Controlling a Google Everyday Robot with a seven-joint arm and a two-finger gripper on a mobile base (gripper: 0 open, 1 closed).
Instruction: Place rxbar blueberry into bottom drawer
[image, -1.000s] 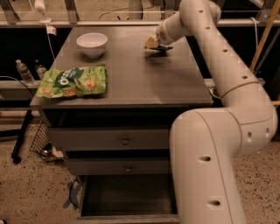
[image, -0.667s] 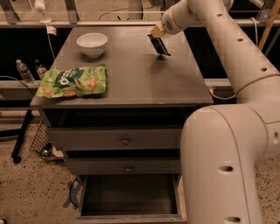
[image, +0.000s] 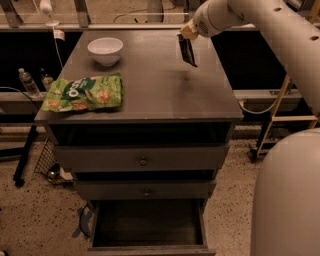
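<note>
A grey cabinet (image: 160, 95) stands on speckled floor (image: 30, 220) in dim warm light. The gripper (image: 186, 36) hangs over its back right.

arm (image: 260, 20) wht, rnd shells, dark holes | jaws tan, upper view

Looks like a test lab: grey cabinet (image: 142, 160) on speckled floor (image: 30, 220), loose cables (image: 257, 111), ladder (image: 278, 102) right; gripper (image: 189, 31) holds snack bar (image: 187, 50) over worktop's (image: 150, 95) far right.

One camera, high and fairly near, looks steeply down on the front of the grey three-drawer cabinet (image: 100, 158). The gripper (image: 188, 34), clasping the dark-wrapped rxbar blueberry (image: 187, 51), shows upper centre-right.
</note>
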